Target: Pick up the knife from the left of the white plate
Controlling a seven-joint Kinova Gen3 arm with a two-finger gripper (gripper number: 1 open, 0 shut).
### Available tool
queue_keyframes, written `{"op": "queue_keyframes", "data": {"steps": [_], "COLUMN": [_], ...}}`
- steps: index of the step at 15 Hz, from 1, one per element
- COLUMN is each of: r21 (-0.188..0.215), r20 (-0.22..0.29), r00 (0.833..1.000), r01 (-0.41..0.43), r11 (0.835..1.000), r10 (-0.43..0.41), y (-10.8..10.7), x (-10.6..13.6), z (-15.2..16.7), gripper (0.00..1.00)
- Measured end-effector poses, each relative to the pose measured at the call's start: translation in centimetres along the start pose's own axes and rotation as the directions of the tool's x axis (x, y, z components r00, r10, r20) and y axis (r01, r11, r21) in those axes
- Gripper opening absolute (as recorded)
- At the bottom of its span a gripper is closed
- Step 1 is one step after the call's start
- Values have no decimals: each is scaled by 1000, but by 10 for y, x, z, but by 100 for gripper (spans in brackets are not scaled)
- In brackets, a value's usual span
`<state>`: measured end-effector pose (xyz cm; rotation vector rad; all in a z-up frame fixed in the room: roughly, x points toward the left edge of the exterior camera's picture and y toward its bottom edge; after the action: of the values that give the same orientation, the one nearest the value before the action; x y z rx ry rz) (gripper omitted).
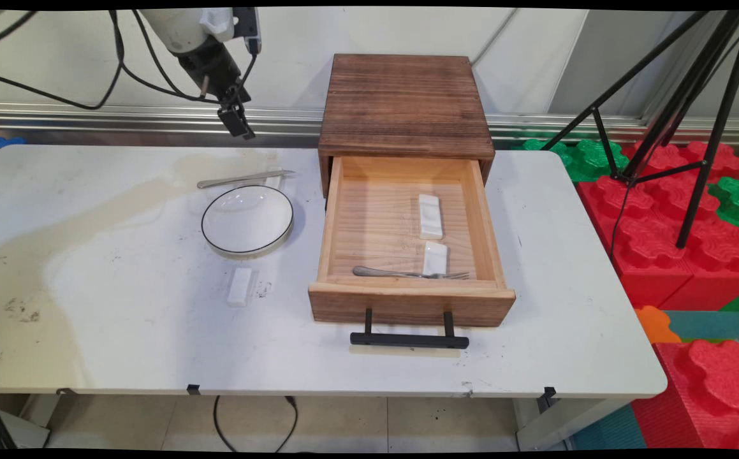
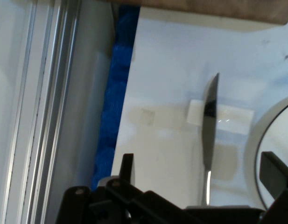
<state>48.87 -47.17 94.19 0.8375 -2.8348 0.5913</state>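
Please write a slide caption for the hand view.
Open pincer above a knife resting on a white block, beside a plate.

A robotics lab set-up, plainly: a white folding table stands against a bare panelled wall with a metal rail, black tripod legs rise at the right over red and green foam floor blocks, and loose black cables hang at the upper left
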Motion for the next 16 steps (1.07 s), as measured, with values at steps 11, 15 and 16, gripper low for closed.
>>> {"op": "queue_keyframes", "data": {"steps": [11,15,16], "r21": [-66,-106,-118], "r20": [110,138,144], "r00": [994,990,990], "r01": [6,11,13], "r11": [998,994,993], "r10": [1,3,4], "y": [-27,-31,-31], "x": [-15,-19,-20], "z": [76,103,109], "gripper": [100,100,100]}}
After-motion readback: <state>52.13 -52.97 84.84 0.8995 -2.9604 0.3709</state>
